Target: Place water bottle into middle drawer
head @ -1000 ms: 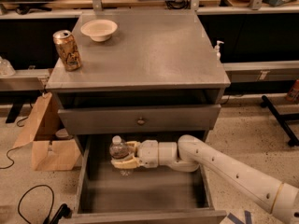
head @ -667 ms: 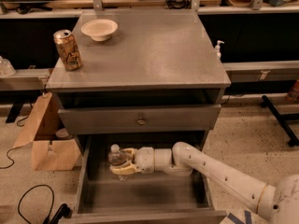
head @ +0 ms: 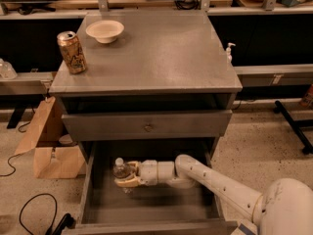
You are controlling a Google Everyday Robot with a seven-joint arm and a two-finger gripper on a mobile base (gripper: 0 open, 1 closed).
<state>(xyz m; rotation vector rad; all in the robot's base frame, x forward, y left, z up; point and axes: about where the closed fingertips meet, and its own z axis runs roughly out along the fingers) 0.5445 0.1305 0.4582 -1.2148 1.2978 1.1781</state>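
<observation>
Sinking lower over the last second, the tool brings the water bottle deeper inside the open middle drawer, toward its left side. Its fingers stay clamped around the bottle's lower body, with the cap up and the bottle roughly upright. Whether the base touches the drawer floor I cannot tell. The drop suggests the placing is nearly finished, with only release and withdrawal left. On the bench, the can and bowl sit unchanged.
</observation>
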